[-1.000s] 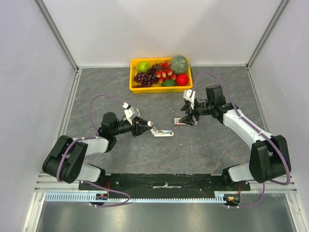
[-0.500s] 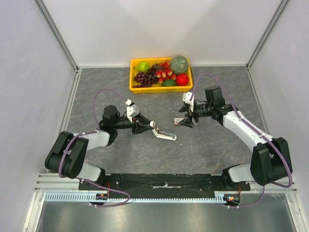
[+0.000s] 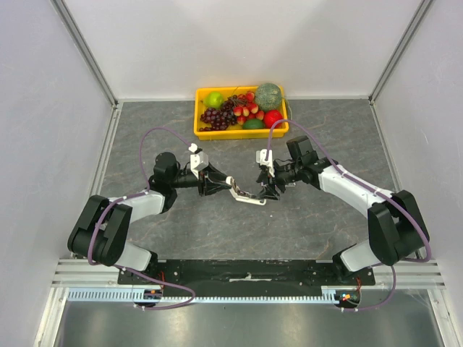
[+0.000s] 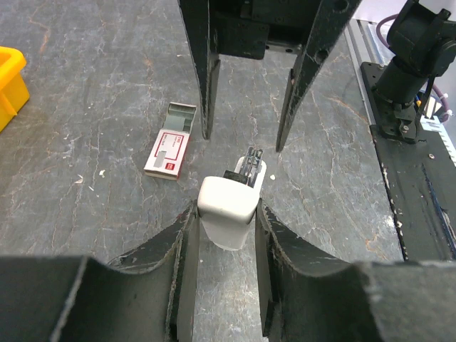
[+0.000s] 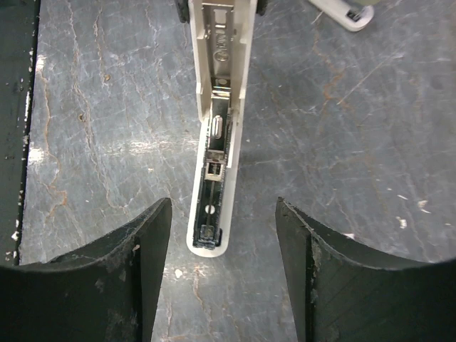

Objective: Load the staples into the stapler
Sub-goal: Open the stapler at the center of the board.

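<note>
The white stapler is held opened out above the grey table, its metal channel facing up. My left gripper is shut on the stapler's white rear end. My right gripper is open, and its fingers straddle the stapler's front tip without touching it. The staples are a small red and white box lying flat beside the stapler, seen in the left wrist view. In the top view the right gripper hides the box.
A yellow bin of toy fruit stands at the back of the table. A white rounded object lies past the stapler in the right wrist view. The black base rail runs along the near edge.
My right gripper moved left from over the staples box to the stapler's tip. My left gripper kept the stapler in much the same place.
</note>
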Available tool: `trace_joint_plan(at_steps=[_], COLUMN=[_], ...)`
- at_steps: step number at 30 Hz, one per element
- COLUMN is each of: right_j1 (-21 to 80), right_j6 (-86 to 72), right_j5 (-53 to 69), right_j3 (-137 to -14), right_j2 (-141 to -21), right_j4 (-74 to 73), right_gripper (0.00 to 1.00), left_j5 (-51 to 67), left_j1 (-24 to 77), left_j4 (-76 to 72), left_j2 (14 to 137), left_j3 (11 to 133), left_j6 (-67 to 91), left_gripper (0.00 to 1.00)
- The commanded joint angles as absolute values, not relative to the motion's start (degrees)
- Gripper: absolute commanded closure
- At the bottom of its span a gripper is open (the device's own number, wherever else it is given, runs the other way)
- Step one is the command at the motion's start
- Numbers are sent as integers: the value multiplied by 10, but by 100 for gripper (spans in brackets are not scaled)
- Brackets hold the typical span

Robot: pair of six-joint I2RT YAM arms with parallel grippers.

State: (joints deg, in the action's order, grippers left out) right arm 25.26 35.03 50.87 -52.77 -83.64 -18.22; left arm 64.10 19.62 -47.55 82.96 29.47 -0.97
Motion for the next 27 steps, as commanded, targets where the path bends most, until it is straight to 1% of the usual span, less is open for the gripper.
trace_joint_plan(at_steps=[1,5,9,12,19,21,22,23,24,26,27], right_j1=[272,289,301,306,310,309,310,310,310,310,310], right_j6=[333,319,316,303,278,275,274,273,272,272,271], right_j5=[490,468,450,435,408,403,403,403,404,406,410], right_j3=[-533,-543,-547,-552,-559,-559,-560,-561,-563,-564,-564], right_j2=[-860,-874,-888,-901,-911,-913,-913,-914,-914,-914,-914], right_j4=[-185,-187,-187,-179,-156,-152,-152,-152,-152,-151,-153], right_gripper=[34,39,41,45,59,65,74,79,89,99,100], left_j5=[642,630,626,624,632,632,634,635,635,635,635], left_j1=[195,195,196,195,197,197,197,197,197,196,197], left_j4=[-481,-470,-469,-468,-472,-472,-472,-472,-473,-472,-472], left_j2=[833,831,831,831,834,835,835,835,836,837,837], left_j3=[319,323,323,323,322,321,320,319,319,317,317], left_j6=[-34,-42,-47,-46,-47,-49,-48,-50,-52,-53,-54], left_gripper=[96,96,96,96,95,95,95,94,94,91,89])
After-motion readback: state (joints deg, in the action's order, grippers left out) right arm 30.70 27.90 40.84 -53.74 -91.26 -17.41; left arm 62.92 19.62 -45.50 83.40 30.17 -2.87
